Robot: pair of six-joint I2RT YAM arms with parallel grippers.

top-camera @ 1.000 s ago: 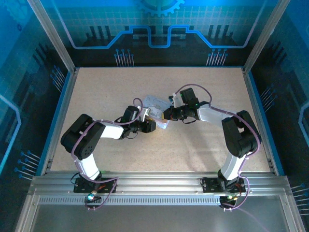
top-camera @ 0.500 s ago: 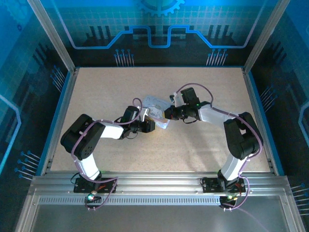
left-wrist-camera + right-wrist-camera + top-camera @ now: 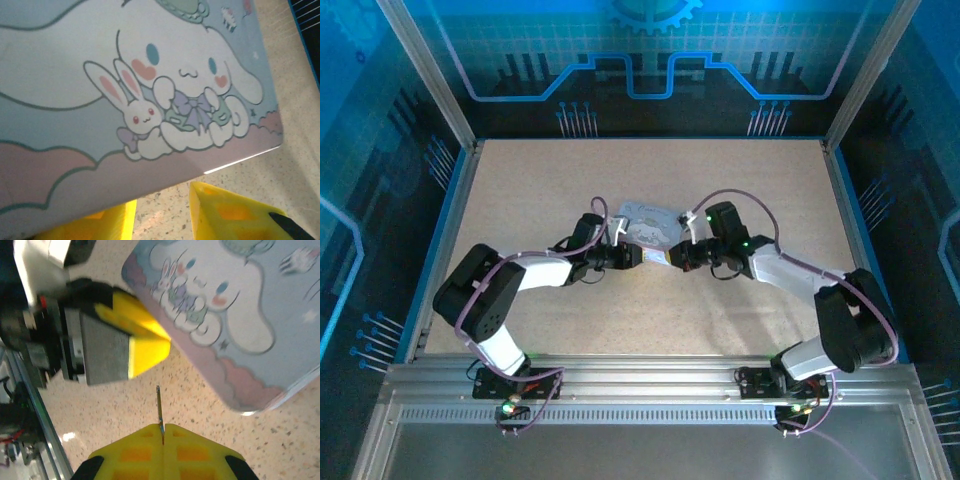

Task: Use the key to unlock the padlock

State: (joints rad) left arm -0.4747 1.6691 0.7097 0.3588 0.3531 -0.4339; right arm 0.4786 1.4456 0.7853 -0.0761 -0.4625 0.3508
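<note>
- Since the earlier top view the right arm has dropped its raised elbow and stretched out low across the table point(image 3: 570, 190). The left gripper has risen a little as well. The tin point(image 3: 646, 218) looks to be about where it was.
- The two grippers now face each other nose to nose, just on the near side of the tin.
- Right gripper point(image 3: 163, 426): fingers pressed together on the key point(image 3: 159, 407). The thin blade stands straight out of the seam between them.
- Left gripper point(image 3: 162, 197): fingers stand partly apart, with bare table between them and nothing held. The tin's cartoon lid lies just beyond the tips.
- Key's long axis runs in line with the right fingers and points at the left gripper's yellow fingertip. The tin's rounded corner is off to one side. Blade tip and left finger are near but apart, with table between.
- Padlock: I cannot tell where it lies — judged to be low at the tin's near edge, by the left fingers.
- Judgement: the right arm carries the key, so the insertion is its move. The blade must line up with the keyway before it advances — a skewed approach could bend or dislodge so slight a key.
</note>
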